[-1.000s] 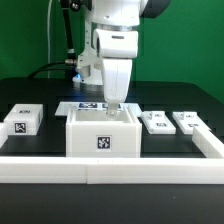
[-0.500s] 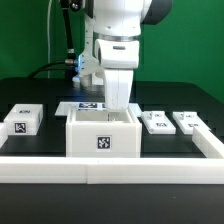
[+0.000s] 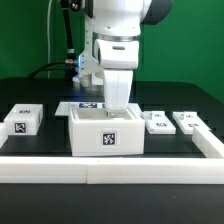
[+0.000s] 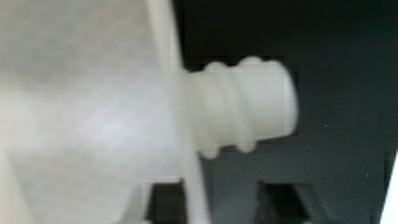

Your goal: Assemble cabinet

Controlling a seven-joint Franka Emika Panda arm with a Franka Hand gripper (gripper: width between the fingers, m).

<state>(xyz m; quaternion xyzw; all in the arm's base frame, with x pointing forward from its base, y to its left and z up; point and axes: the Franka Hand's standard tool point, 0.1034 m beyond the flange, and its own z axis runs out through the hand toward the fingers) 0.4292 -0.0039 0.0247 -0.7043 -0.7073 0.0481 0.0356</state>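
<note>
The cabinet (image 3: 107, 132), a large white open-topped box with a square tag on its front, stands in the middle of the black table. My gripper (image 3: 118, 104) reaches down into its top at the rear wall, with the fingertips hidden inside. In the wrist view the cabinet wall (image 4: 89, 110) fills one side and a ribbed white knob (image 4: 249, 105) sticks out from it. My gripper (image 4: 226, 205) shows as two dark fingers, one against the wall's edge. It is still closing at the cabinet wall.
A small white tagged block (image 3: 22, 120) lies at the exterior view's left. Two small white tagged pieces (image 3: 157, 122) (image 3: 187, 121) lie at the right. The marker board (image 3: 84, 106) lies behind the cabinet. A white rail (image 3: 110, 167) borders the front and right.
The cabinet has shifted slightly toward the exterior view's right. The loose blocks have not moved.
</note>
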